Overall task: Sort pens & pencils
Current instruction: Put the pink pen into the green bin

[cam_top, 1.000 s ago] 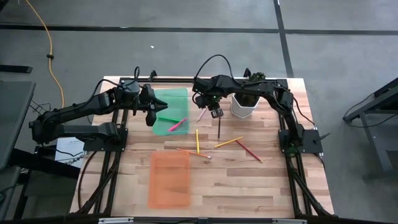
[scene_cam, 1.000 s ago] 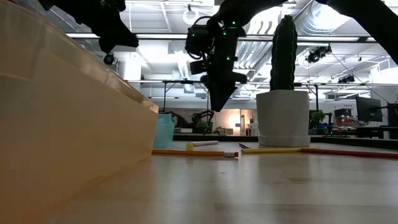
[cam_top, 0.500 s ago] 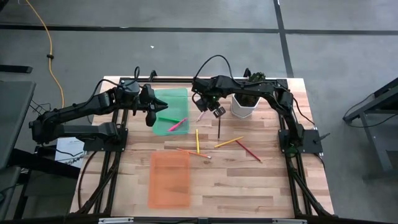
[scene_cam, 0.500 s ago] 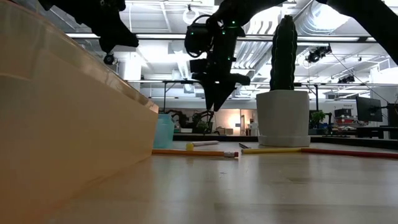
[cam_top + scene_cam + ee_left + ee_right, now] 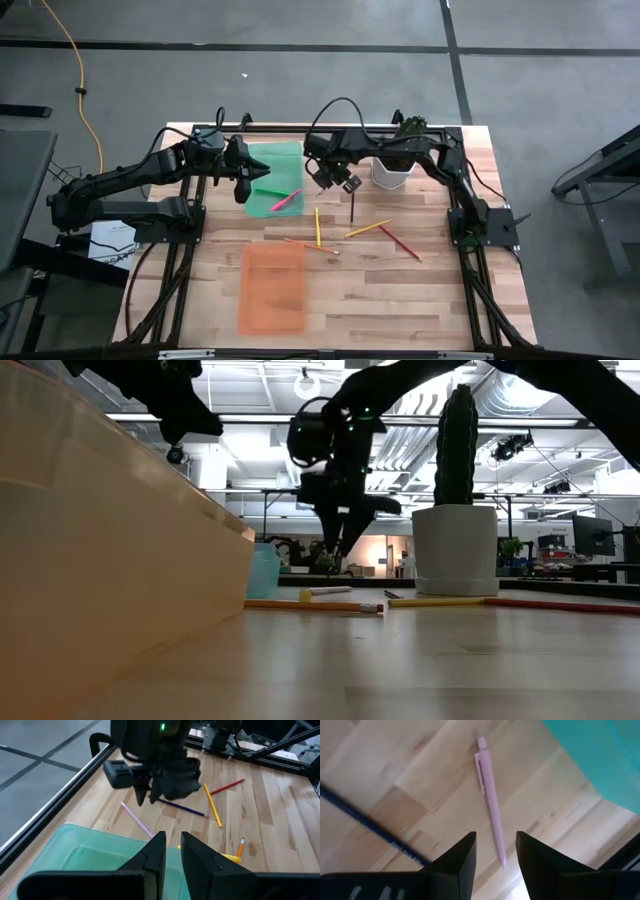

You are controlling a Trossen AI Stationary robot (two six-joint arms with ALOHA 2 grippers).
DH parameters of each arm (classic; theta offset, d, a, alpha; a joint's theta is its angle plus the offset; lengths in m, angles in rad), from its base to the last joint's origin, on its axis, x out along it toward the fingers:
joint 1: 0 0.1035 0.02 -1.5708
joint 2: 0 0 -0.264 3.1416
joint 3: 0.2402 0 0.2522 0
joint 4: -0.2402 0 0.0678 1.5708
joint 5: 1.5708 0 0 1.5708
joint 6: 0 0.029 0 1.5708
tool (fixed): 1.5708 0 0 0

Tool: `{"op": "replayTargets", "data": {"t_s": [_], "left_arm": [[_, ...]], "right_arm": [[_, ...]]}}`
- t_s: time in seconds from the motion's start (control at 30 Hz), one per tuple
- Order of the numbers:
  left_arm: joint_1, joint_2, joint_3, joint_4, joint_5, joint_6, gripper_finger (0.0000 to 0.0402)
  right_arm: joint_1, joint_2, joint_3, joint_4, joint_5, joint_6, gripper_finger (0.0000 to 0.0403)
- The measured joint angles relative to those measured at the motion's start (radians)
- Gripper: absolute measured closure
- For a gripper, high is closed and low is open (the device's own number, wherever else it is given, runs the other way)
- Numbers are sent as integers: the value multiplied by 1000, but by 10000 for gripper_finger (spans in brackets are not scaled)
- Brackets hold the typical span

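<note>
The pale pink-white pen lies flat on the wood beside the green tray. My right gripper hangs open just above it, one finger on each side, touching nothing; it also shows in the high view. A magenta pen lies in the green tray. The yellow pen and the dark, yellow-orange, red and orange pencils lie on the table. My left gripper waits over the green tray with a narrow gap between its fingers.
An orange tray sits near the table's near edge and fills the left of the low view. A white pot with a cactus stands close to the right of my right gripper. Bare wood lies to the right of the orange tray.
My right gripper has moved a little toward the table's left, to above the pale pink-white pen. It has turned about its wrist and come down slightly. Pens, pencils and the left arm have stayed where they were.
</note>
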Motion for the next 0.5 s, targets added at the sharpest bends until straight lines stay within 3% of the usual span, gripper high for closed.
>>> {"op": "replayTargets", "data": {"t_s": [0.5], "left_arm": [[0, 0, 0, -20, 2, 46, 355]], "right_arm": [[31, 60, 0, 76, 12, -18, 272]]}}
